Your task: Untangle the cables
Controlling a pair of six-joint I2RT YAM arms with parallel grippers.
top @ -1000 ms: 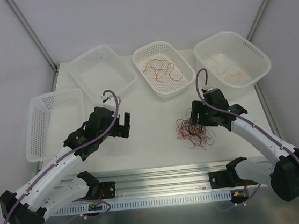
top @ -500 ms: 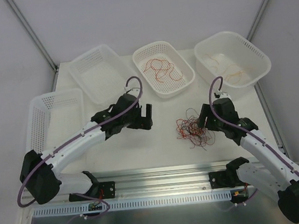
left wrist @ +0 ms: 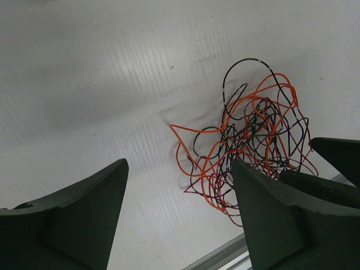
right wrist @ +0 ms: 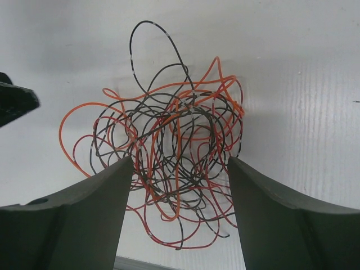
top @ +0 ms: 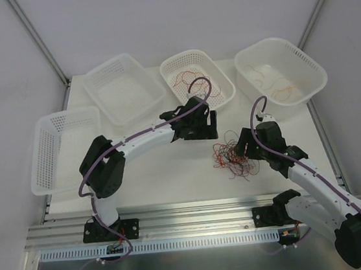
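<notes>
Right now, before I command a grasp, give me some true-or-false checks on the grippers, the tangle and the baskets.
1. The left gripper and the right gripper are both open. True.
2. The tangle of cables sits inside a basket. False: it lies on the table, nearer the arms than the baskets.
3. The right gripper is over the tangle, with wires showing between its fingers. True.
4. All four baskets hold nothing. False: the third basket holds red wires and the far-right basket holds orange ones.
5. The left gripper grips a black wire. False: it holds nothing, though wires and bare table show between its fingers.
</notes>
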